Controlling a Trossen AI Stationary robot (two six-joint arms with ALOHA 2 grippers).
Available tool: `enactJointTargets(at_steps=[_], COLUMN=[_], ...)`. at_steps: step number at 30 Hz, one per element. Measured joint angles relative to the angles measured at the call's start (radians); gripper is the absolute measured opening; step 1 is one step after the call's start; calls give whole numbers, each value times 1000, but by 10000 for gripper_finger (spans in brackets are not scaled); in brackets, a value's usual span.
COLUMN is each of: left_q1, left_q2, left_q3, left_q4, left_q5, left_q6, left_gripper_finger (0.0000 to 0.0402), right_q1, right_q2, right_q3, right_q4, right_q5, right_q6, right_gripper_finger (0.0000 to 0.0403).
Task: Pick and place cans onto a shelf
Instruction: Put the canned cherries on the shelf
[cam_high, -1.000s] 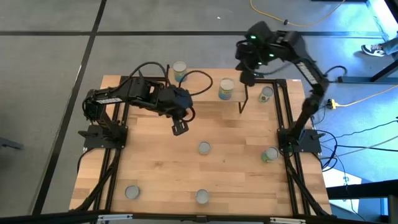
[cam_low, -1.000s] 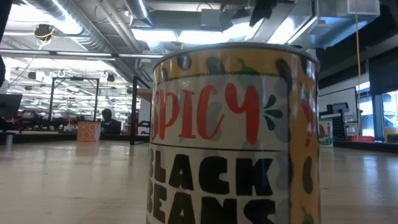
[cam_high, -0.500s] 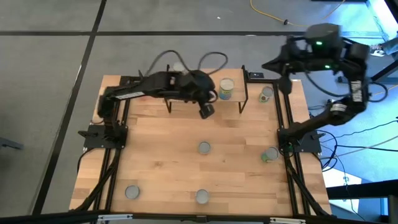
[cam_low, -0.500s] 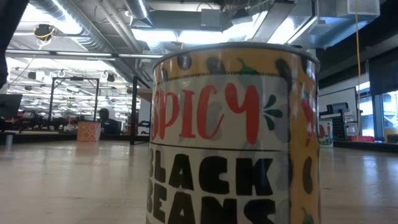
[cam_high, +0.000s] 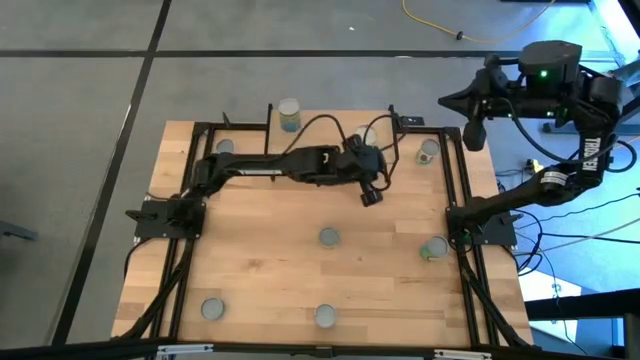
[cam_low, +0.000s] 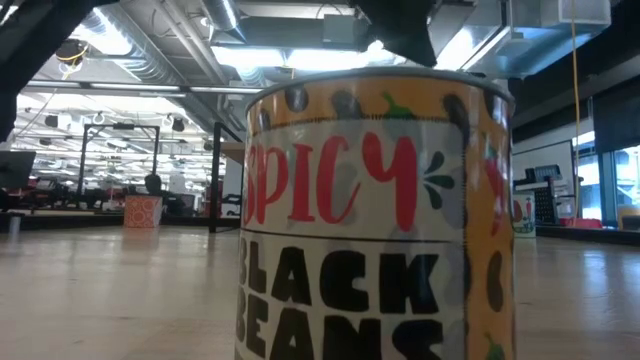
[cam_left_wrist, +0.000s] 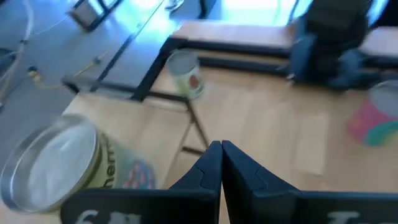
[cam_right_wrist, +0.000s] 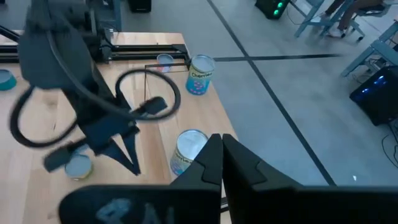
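A: High view: left gripper (cam_high: 371, 196) stretched over the far middle of the table, near the shelf (cam_high: 392, 122) (plank hard to make out).

B: Low view: black-beans can (cam_low: 375, 215) filling frame, upright.

A: Left wrist: fingertips together, empty; yellow-label can (cam_left_wrist: 59, 163) just beside.

B: Right wrist: right gripper (cam_right_wrist: 221, 152) closed, empty, raised off the far right corner.

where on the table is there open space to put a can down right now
Bare wood lies left of the centre can, out to the left arm's base, and between that can and the two front cans. The far edge is crowded: the left gripper reaches over the shelf among cans.
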Motion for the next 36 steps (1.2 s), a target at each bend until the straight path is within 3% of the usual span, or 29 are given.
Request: enactJointTargets(at_steps=[9,36], left_q1=[12,140], left_q2=[54,54], left_q3=[0,0], left_q4=[9,-3], left_q5=[-267,-358], left_q6=[3,0], left_gripper_finger=[0,0], right_q1=[0,0], right_q2=[0,0], right_q3=[-1,-1], right_q4=[-5,-49], right_q5=[1,1], right_q6=[0,0], right_gripper_finger=[5,5])
